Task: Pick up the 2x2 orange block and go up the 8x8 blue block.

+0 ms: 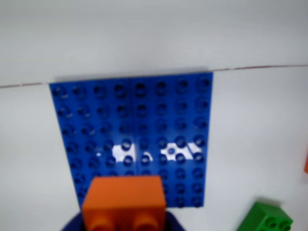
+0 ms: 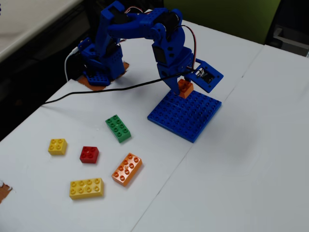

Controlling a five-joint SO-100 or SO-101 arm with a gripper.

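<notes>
My gripper (image 2: 184,88) is shut on the 2x2 orange block (image 2: 185,89). It holds the block over the back corner of the 8x8 blue block (image 2: 188,116), close to its studs; whether they touch I cannot tell. In the wrist view the 2x2 orange block (image 1: 124,199) fills the bottom centre. Its studs face the camera, and dark blue jaw parts of the gripper (image 1: 124,225) show on either side. Beyond it the 8x8 blue block (image 1: 134,120) lies flat on the white table, its near edge partly hidden by the brick.
Loose bricks lie to the left in the fixed view: a green 2x4 (image 2: 118,128), a red 2x2 (image 2: 89,154), a small yellow one (image 2: 57,146), a long yellow one (image 2: 86,188) and a long orange one (image 2: 127,168). A black cable (image 2: 96,92) crosses the table by the arm's base.
</notes>
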